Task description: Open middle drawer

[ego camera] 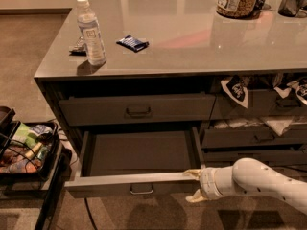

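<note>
The middle drawer point(139, 181) is pulled far out of the dark-grey cabinet under the counter. Its dark-grey inside point(139, 152) holds nothing and its small pull handle point(142, 190) is at the front centre. The top drawer point(138, 110) above it is closed. My gripper point(193, 186), on a white arm point(259, 181) coming from the right, is at the right end of the drawer's front. One finger lies on the front's top edge and the other is below it, spread apart.
A water bottle point(91, 31), a blue packet point(132, 42) and a jar point(236, 0) stand on the countertop point(192, 42). The right-hand drawers point(254, 137) are ajar with bags sticking out. A black wire cart point(26, 152) of snacks stands at the left on the floor.
</note>
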Motion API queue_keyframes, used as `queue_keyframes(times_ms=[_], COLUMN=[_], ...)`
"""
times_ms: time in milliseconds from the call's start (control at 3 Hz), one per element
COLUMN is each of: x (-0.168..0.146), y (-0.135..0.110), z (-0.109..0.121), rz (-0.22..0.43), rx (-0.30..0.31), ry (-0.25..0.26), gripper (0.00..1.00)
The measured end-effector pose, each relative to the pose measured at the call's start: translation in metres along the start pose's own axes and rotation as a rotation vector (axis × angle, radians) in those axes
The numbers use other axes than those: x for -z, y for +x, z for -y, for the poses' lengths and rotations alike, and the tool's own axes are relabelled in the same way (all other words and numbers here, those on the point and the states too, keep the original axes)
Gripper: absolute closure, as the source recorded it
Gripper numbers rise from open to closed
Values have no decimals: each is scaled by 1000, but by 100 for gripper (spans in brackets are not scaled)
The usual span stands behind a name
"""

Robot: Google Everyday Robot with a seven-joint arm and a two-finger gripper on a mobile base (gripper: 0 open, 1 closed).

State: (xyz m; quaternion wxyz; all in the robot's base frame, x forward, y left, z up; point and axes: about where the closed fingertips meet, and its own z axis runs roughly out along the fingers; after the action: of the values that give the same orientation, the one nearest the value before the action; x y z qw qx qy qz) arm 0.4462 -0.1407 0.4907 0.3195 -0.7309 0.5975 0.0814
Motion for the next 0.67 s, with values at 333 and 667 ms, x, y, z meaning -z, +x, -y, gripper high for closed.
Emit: queue_keyframes(times_ms=[333,667], x=[-1,-13], y=[0,-3], z=[0,9], rz=[2,11], rx=[1,26], ry=[-1,-15], gripper=[65,87])
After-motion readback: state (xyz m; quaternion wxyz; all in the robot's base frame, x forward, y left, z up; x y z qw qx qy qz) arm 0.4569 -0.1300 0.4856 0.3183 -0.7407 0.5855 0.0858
